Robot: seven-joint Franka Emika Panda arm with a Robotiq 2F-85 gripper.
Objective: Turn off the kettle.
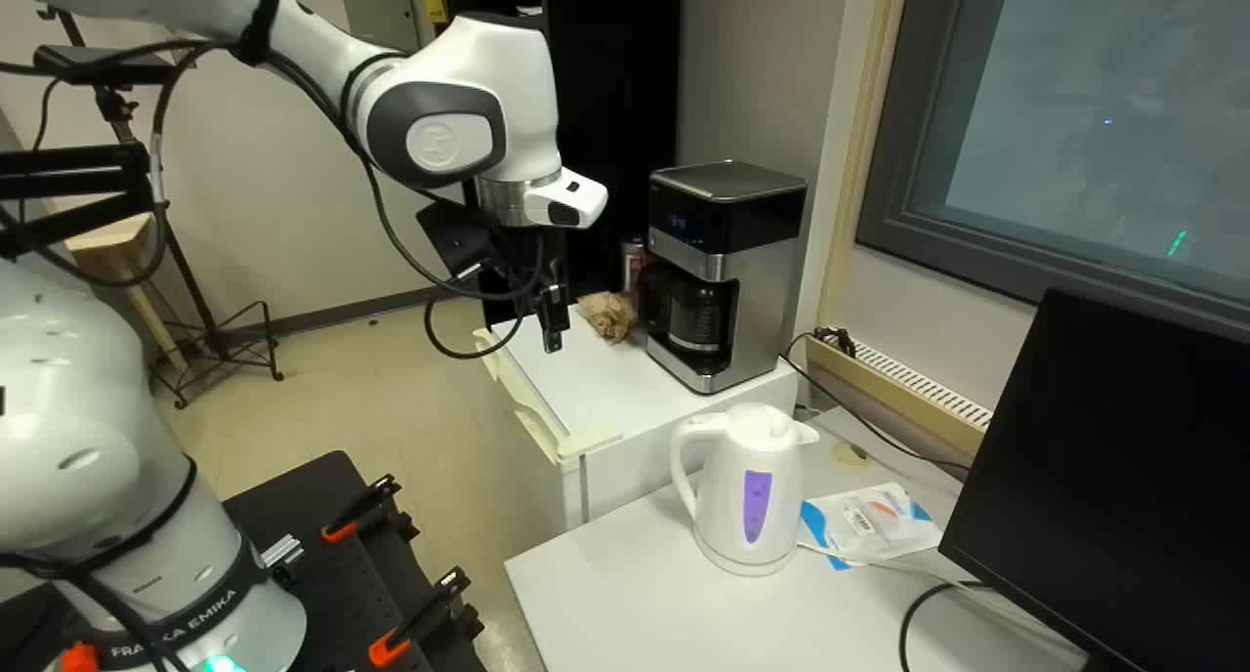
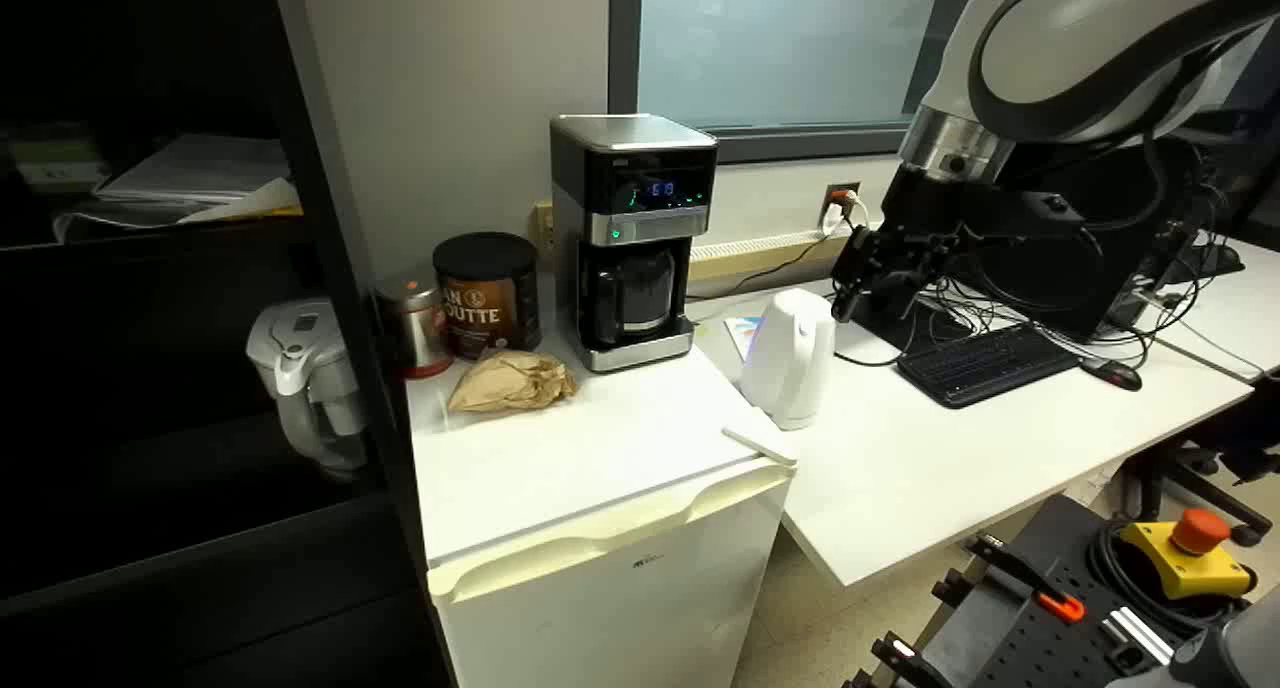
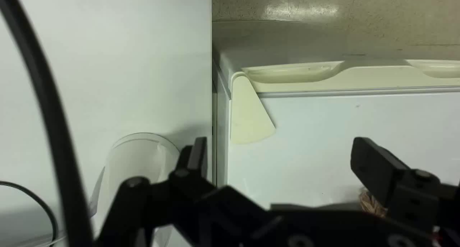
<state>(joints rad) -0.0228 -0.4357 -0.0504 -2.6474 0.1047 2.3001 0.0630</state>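
The white kettle (image 1: 723, 496) stands upright on the white desk (image 1: 615, 594), near the fridge side. In an exterior view its loop handle is at the left, its spout at the right, and a purple window shows on its side. The kettle also shows in an exterior view (image 2: 780, 368) and, partly covered by a finger, in the wrist view (image 3: 138, 155). No switch can be made out. My gripper (image 1: 554, 332) hangs in the air, higher than the kettle and apart from it. In the wrist view the gripper (image 3: 278, 157) is open and empty, with white fridge top between its fingers.
The black and steel coffee maker (image 1: 771, 281) stands on the fridge (image 1: 586, 389) beside a brown paper bag (image 2: 515, 380), a dark can (image 2: 487, 298) and a metal canister (image 2: 420, 328). A monitor (image 1: 1113, 486), white packet (image 1: 874, 521), cables and keyboard (image 2: 985, 363) are on the desk.
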